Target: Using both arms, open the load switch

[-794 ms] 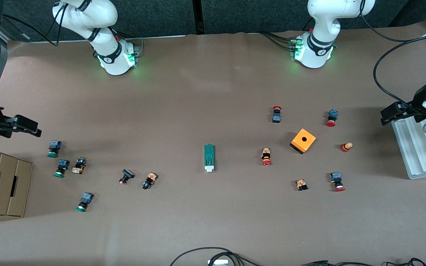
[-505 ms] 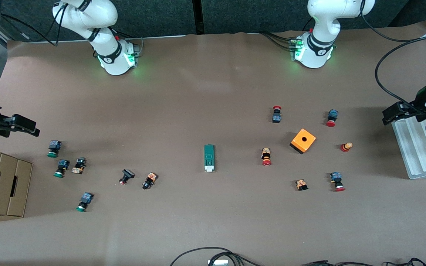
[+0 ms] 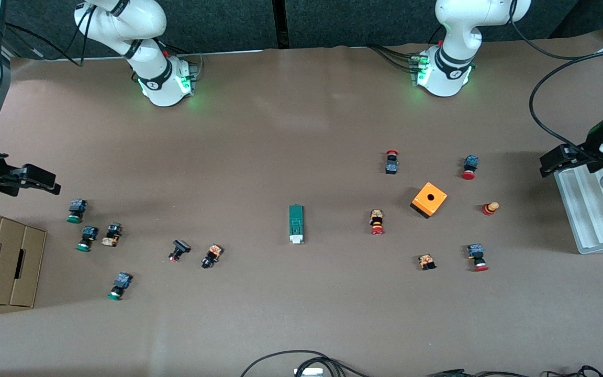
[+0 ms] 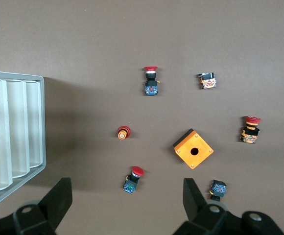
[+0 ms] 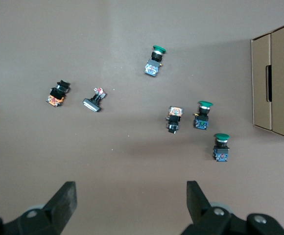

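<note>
The load switch point(image 3: 296, 224), a narrow dark-green block with a white end, lies flat near the middle of the table with nothing touching it. My left gripper point(image 3: 550, 161) hangs open over the left arm's end of the table, beside the ribbed tray. In the left wrist view its fingers point(image 4: 127, 191) stand wide apart above a red push button point(image 4: 132, 179). My right gripper point(image 3: 45, 180) hangs open over the right arm's end, above bare table point(image 5: 130, 193), with nothing between its fingers. Both grippers are well away from the switch.
An orange cube box with a hole point(image 3: 429, 199) and several red push buttons point(image 3: 377, 222) lie toward the left arm's end. Green push buttons point(image 3: 76, 210) lie toward the right arm's end, near a cardboard box point(image 3: 3, 259). A grey ribbed tray point(image 3: 594, 209) stands at the table's edge.
Both grippers only wavered slightly in place. Nothing on the table has moved.
</note>
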Controlling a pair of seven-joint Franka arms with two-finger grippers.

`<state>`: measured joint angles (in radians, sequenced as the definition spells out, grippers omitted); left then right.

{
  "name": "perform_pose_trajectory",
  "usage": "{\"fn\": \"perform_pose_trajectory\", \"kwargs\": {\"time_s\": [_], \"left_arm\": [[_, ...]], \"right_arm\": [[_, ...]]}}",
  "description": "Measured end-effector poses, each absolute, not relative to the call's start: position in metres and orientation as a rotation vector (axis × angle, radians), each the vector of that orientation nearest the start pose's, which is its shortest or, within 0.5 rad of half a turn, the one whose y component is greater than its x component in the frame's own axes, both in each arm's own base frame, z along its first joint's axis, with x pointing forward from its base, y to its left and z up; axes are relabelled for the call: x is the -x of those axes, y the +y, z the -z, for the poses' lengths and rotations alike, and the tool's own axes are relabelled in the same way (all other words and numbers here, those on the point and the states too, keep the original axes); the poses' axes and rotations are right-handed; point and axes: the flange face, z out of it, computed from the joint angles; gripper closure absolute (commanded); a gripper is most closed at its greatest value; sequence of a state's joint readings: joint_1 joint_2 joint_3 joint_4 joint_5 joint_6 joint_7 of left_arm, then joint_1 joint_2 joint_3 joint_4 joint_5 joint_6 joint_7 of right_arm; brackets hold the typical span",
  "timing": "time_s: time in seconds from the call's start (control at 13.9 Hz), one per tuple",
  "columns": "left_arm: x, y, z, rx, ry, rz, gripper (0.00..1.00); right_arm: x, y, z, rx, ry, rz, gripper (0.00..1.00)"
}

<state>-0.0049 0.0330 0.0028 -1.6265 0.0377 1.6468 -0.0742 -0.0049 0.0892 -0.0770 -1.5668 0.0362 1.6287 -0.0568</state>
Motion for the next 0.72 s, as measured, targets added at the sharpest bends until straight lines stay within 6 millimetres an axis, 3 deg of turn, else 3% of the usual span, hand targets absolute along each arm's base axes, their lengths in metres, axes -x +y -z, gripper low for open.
{"fn": "perform_pose_trajectory", "kwargs": {"time_s": [0.51, 0.72], "left_arm": [[-0.572, -0.050, -0.573, 3.101, -0.126, -0.058, 0.00], [-0.569, -0.085, -0.571, 3.099, -0.182, -0.053, 0.00]], "right_arm": [[-0.603, -0.036, -0.543, 3.076, 0.040, -0.088, 0.00], [-0.612, -0.031, -0.519, 3.073, 0.030, -0.146, 0.00]]}}
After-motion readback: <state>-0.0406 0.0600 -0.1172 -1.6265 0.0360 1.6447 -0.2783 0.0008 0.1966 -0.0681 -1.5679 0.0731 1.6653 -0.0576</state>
